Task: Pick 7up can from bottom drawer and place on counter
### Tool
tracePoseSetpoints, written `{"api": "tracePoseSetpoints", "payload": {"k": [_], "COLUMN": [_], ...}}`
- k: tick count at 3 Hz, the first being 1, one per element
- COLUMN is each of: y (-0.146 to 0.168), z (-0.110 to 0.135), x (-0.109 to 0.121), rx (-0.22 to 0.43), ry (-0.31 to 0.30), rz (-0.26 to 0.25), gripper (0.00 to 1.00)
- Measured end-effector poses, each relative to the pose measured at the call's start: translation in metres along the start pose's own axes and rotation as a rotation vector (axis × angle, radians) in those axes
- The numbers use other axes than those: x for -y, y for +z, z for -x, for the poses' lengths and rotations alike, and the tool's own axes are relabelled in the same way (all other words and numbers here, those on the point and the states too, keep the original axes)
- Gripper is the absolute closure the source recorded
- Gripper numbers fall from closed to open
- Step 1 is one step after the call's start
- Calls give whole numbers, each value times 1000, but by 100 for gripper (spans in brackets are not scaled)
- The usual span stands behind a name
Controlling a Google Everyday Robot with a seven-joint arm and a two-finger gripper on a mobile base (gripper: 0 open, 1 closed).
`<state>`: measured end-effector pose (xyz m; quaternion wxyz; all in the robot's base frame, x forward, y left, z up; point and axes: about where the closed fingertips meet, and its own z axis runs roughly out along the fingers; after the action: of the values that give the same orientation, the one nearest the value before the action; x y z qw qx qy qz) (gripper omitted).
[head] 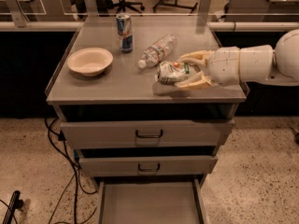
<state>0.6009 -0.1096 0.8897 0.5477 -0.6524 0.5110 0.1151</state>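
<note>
The pincer (185, 71) is clamped around the dented, silvery 7up can (169, 73), which has green markings and lies sideways, seemingly just above the desk (112, 85).

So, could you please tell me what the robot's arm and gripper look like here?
The gripper, over the right front of the counter, has two cream-yellow, curved, tapering fingers. Behind it the arm is smooth white: a stubby cylindrical wrist with faint seam lines, then a large rounded joint shell. No cables, markings or sleeve show.
</note>
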Motion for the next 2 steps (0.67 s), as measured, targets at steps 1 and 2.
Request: {"api": "tracePoseSetpoints", "payload": {"k": [1,2], "y": [7,10], "z": [-13,-38], "x": [16,27], "rx": [-20,-54], "ry": [27,76], "rz": [17,28], "gripper": [100,100]}}
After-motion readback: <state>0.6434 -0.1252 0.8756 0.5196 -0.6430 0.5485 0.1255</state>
